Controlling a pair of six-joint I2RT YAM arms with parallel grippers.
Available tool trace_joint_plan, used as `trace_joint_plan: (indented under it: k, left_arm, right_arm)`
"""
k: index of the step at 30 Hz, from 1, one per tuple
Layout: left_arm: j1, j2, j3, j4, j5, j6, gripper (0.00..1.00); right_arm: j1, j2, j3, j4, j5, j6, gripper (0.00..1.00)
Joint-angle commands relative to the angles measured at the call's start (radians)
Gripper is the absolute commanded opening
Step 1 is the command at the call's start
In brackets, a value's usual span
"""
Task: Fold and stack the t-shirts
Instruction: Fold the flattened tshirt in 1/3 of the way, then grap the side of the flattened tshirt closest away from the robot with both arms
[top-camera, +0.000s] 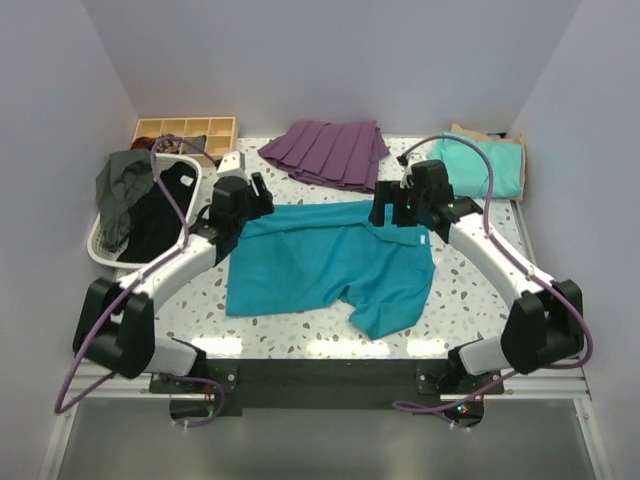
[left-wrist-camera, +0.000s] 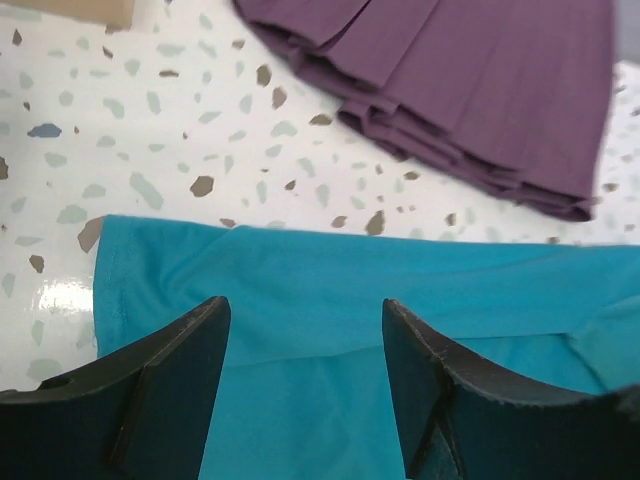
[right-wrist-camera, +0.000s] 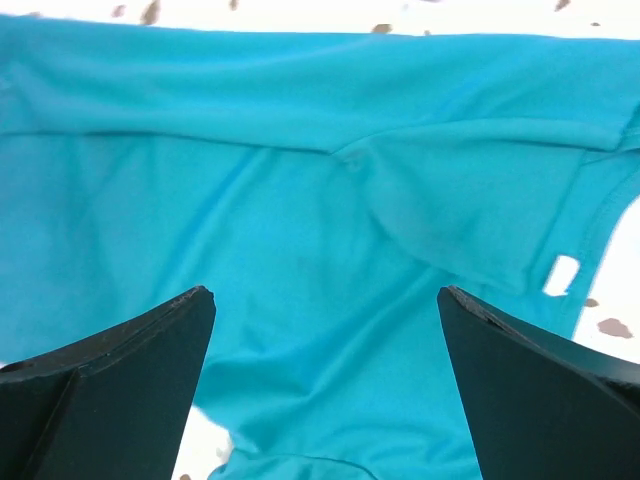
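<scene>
The teal t-shirt (top-camera: 320, 265) lies rumpled mid-table (top-camera: 290, 335), its lower part close to the near edge. Only the overhead view shows the mint t-shirt (top-camera: 470, 165) atop the tan t-shirt (top-camera: 480, 133) at the far right corner. The wrist views make the jaws plain: left gripper (left-wrist-camera: 305, 310) and right gripper (right-wrist-camera: 325, 295) both spread, holding nothing, above teal cloth. The left wrist view also shows the purple skirt (left-wrist-camera: 470, 90).

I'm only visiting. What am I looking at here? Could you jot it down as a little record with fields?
Being worked on: teal t-shirt, spread out and rumpled mid-table
Left gripper: open, over the shirt's far left edge
Right gripper: open, over its far right part
Far right corner: mint-green t-shirt lying on tan t-shirt
Also there: purple pleated garment; white basket of dark clothes
</scene>
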Motion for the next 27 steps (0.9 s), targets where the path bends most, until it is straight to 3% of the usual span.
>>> trace_joint_plan:
  k: [1,6,11,27]
  left_arm:
    - [-0.018,-0.192,-0.154,-0.020,0.006,-0.086,0.68]
    - [-0.032,-0.339,-0.333,-0.077,0.008,-0.164,0.68]
    - [-0.043,-0.454,-0.400,-0.207,-0.015,-0.216,0.68]
    - [-0.052,-0.625,-0.545,-0.441,-0.072,-0.345,0.64]
  right_arm:
    - [0.063,-0.096,-0.154,-0.027,-0.080,0.027,0.99]
    - [0.121,-0.223,-0.371,0.015,-0.068,0.149,0.99]
    - [0.175,-0.352,-0.541,0.041,-0.011,0.272,0.98]
    - [0.301,-0.656,-0.747,-0.189,0.160,0.627,0.91]
